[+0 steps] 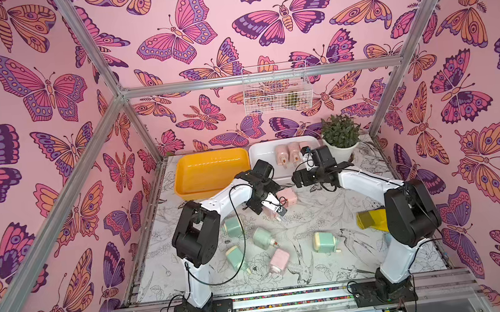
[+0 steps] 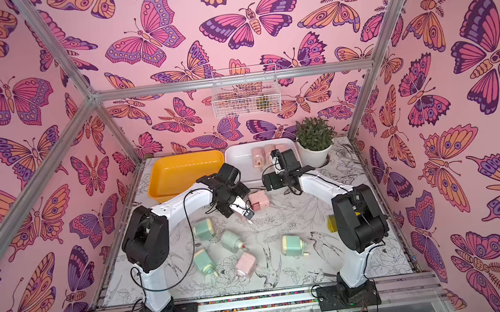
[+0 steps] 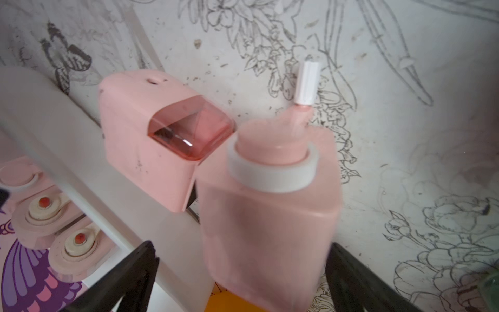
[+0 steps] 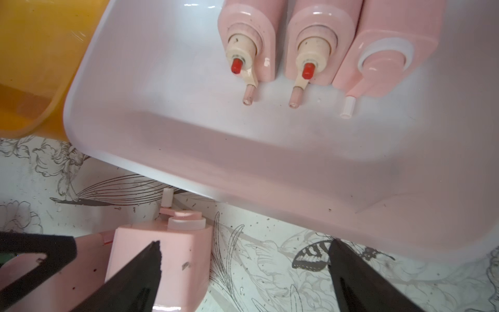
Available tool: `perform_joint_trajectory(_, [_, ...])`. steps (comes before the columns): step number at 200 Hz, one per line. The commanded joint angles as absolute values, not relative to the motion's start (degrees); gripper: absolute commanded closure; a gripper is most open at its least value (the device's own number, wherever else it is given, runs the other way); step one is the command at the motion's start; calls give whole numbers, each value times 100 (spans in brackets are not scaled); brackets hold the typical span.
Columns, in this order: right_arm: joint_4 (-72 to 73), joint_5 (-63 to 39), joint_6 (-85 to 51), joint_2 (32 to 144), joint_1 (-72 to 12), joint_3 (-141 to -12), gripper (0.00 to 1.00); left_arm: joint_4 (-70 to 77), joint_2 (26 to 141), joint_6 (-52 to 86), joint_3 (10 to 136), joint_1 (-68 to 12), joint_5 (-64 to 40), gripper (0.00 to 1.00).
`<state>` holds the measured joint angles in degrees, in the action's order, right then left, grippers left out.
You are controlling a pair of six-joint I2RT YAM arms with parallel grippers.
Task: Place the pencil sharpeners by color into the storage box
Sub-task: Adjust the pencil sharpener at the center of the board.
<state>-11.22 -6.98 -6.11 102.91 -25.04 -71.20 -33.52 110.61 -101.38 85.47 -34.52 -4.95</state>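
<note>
Toward the left, the yellow tray [image 1: 211, 173] sits empty while four green sharpeners [image 1: 262, 238] lie on the mat. At centre, the left gripper [image 1: 274, 206] stands spread around a blurred pink sharpener [image 3: 267, 216] touching a second one [image 3: 151, 140]; it may topple or knock its neighbour. Rightward, the right gripper [image 4: 243, 275], jaws apart and empty, hangs by the white tray [image 4: 189, 135] with three pink sharpeners [image 4: 318, 43].

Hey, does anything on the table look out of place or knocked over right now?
The mint green sharpeners and one pink sharpener lie scattered at mixed angles on the table. A translucent yellow piece sits near the right arm; it matches neither color group.
</note>
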Motion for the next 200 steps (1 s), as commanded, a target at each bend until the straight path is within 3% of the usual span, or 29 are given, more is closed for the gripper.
perform_joint_trajectory(1, [-820,-1094,-609,10322,-2574,-6910,1,-2922,10462,-8526,8747,-3484,-296,0])
perform_joint_trajectory(28, [-688,-1245,-449,10383,-2723,-6820,1,-2347,9651,-6651,8489,-3522,-125,0])
perform_joint_trajectory(64, [-670,-1101,-231,10389,-3021,-6717,2,-680,8195,-4356,6868,-3749,-324,0])
perform_joint_trajectory(89, [-568,-914,-140,10347,-3203,-6563,2,790,7519,-2028,5725,-3770,522,0])
perform_joint_trajectory(142, [-648,-548,-66,10308,-3547,-6426,2,-588,7025,1444,5473,-3816,1647,0])
perform_joint_trajectory(200, [-752,-473,-28,10232,-3801,-6364,1,-1844,7024,2725,5351,-3818,1548,0])
